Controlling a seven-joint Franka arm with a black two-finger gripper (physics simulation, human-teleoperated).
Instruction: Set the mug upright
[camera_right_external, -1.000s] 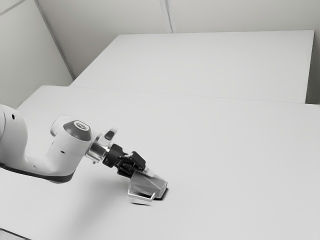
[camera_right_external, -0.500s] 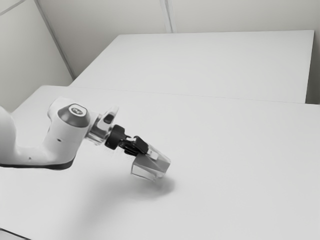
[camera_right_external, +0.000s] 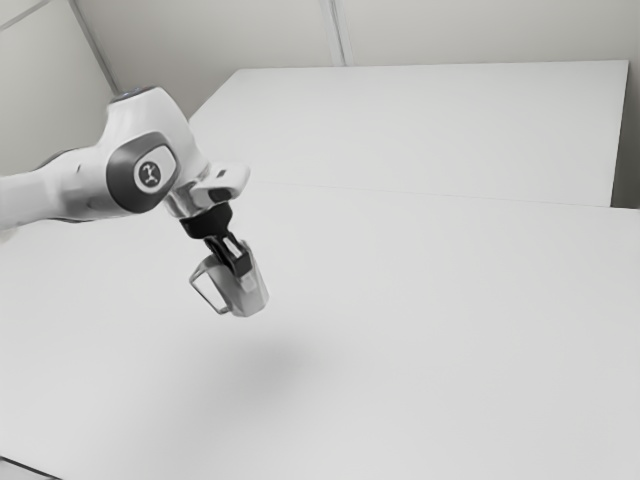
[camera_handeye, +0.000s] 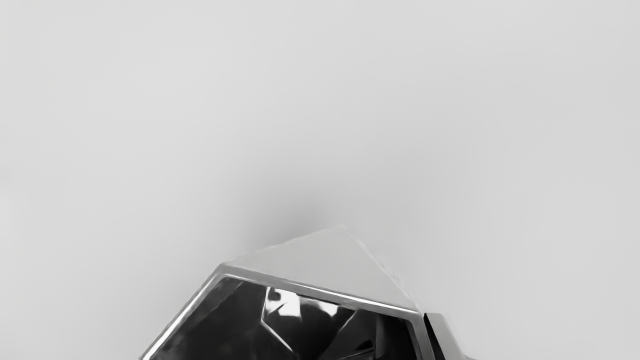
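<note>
Pinching the mug, your fingers hold it up off the desk, well apart from its surface. You've got it tilted beneath the hand, handle toward the exterior view's left. In your wrist view its open mouth faces the camera, with one finger against the outside of the wall; you can't tell exactly where the other one sits.

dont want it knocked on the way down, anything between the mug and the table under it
Nothing visible stands in the way. The mug, tilted in my hand, hangs above the table, and a soft shadow falls on the tabletop below.
</note>
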